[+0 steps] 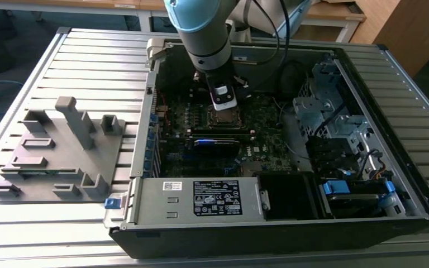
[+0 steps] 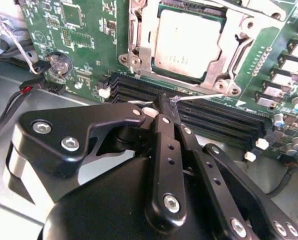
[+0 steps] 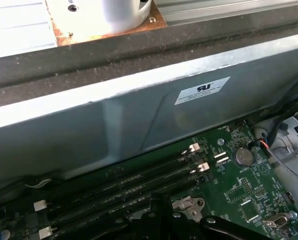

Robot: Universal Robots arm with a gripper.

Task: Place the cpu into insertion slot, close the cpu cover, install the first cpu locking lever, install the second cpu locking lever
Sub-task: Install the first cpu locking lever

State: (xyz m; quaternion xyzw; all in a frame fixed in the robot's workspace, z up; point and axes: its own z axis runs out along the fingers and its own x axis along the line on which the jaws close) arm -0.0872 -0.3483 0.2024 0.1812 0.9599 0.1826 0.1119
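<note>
black gripper [image 2: 164, 102] pinched narrow, tip at thin silvery locking lever [image 2: 198, 96] | silvery-grey square cpu [image 2: 188, 42] in metal-rimmed insertion slot [image 2: 139, 47]

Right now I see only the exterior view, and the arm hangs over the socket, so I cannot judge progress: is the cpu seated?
Observer: Yes; in the second wrist view the cpu lies flat in the insertion slot, metal top up.
Operator: And the cover?
Observer: The cpu cover lies down around the chip, its window framing the top.
Operator: Where is the gripper?
Observer: The gripper is shut, its tip beside the end of a thin wire lever that runs between the socket and the memory slots; touching or not, I cannot tell.
</note>
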